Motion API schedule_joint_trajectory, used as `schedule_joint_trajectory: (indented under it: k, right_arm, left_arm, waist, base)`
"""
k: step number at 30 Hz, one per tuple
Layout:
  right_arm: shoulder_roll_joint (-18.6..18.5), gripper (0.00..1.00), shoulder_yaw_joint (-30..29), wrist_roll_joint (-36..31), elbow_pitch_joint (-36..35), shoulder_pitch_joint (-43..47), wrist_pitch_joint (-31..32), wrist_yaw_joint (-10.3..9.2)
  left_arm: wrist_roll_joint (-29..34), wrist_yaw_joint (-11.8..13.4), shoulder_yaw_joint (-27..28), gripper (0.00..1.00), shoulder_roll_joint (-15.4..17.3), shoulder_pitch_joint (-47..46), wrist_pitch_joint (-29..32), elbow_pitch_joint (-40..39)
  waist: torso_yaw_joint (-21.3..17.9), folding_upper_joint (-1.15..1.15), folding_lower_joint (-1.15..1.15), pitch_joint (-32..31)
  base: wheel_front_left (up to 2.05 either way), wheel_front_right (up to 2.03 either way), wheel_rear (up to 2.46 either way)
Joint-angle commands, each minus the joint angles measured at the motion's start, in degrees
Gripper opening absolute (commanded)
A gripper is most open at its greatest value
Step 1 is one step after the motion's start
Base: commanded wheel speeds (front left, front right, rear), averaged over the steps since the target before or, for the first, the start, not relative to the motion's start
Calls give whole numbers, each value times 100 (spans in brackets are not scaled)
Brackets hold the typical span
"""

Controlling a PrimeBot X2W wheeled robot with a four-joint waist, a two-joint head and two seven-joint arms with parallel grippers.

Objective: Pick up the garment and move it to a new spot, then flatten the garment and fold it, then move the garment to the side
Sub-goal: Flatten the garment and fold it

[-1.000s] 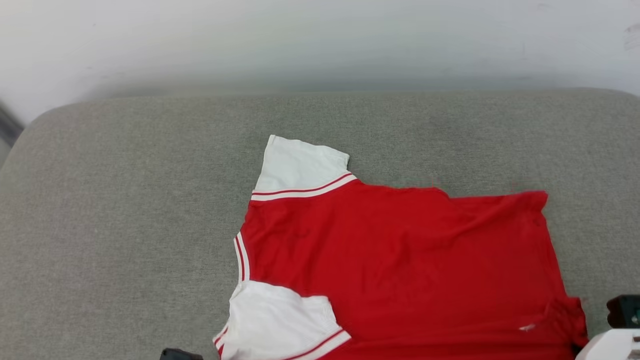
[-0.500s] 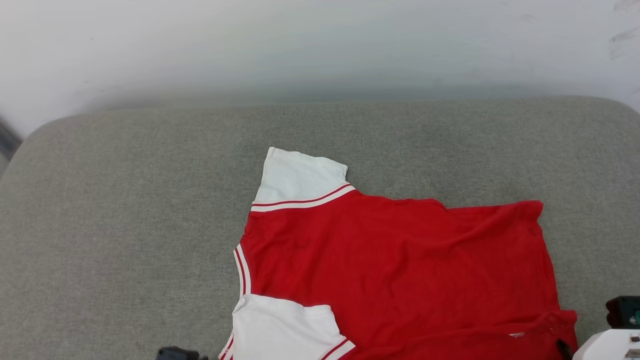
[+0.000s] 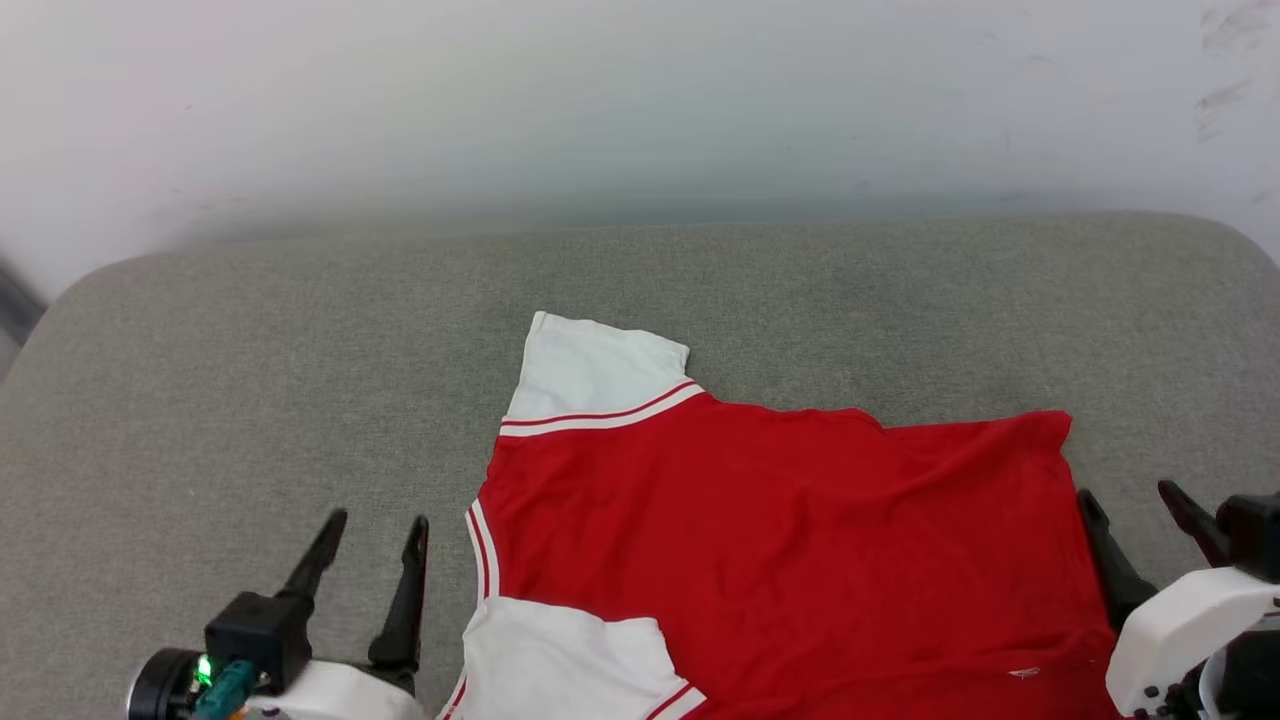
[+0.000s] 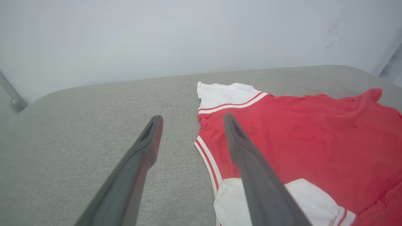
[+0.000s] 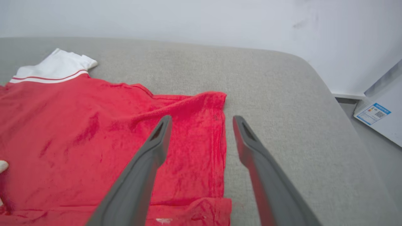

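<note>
left gripper [image 3: 379, 518] and right gripper [image 3: 1126, 492] gape empty, flanking the garment [image 3: 790, 540].

Bright even light, soft shadows, blurred wall, wide-angle wrist distortion

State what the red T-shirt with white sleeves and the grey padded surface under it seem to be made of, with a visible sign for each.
The red T-shirt with white sleeves: probably soft knit cloth, matt; it lies in shallow wrinkles and its hem corner curls. The grey padded surface: seemingly woven upholstery fabric, matt; fine speckled weave, rounded edges.
</note>
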Motion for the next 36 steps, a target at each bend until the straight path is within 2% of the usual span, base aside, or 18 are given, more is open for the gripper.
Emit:
schedule_joint_trajectory:
  k: [1,4,5,10,15,19,24,29,32,36]
  right_arm:
    - [-28,100,46,56,-59,-66,-150,-2]
    - [31,100,164,111,-159,-114,-676,-2]
    - [77,100,229,145,-186,-120,-1011,-2]
    - [253,100,305,133,-184,-161,-1791,-2]
    - [453,100,495,69,-48,-209,-2303,-2]
    - [548,100,546,33,29,-305,-2460,-2]
    - [552,100,599,-69,-43,-499,-2425,-2]
    - [554,100,657,-142,-193,-731,-2388,-3]
    - [626,100,746,-148,-228,-850,-2416,-2]
    - [715,100,902,-151,-164,-953,-2502,-2]
  left_arm:
    - [101,-25,120,100,-116,-50,-34,-116]
    - [445,-154,671,100,-432,162,-38,-410]
    - [671,-327,990,100,-644,243,-34,-550]
    - [1132,-880,1624,100,-1158,390,-34,-748]
    - [1470,-1351,2115,100,-1614,485,-29,-639]
    - [1626,-1730,2364,100,-1813,381,-29,-471]
    - [1738,-2120,2500,100,-1732,-152,-29,-189]
    - [1666,-2292,2433,100,-1465,-993,157,102]
    - [1479,-2363,2341,100,-1227,-1601,707,298]
    - [1242,-2436,2035,100,-669,-2589,1831,631]
  waist:
    - [-5,0,0,16]
    - [-13,0,0,58]
    - [-21,0,0,88]
    - [-70,0,0,181]
    - [-157,0,0,291]
    - [-223,0,0,459]
    - [-318,0,0,862]
    - [-514,0,0,1361]
    - [-669,0,0,1658]
    - [-881,0,0,2005]
  base:
    - [0,0,0]
    - [0,0,0]
    - [0,0,0]
    - [0,0,0]
    - [0,0,0]
    - [0,0,0]
    - [0,0,0]
    - [0,0,0]
    - [0,0,0]
    - [0,0,0]
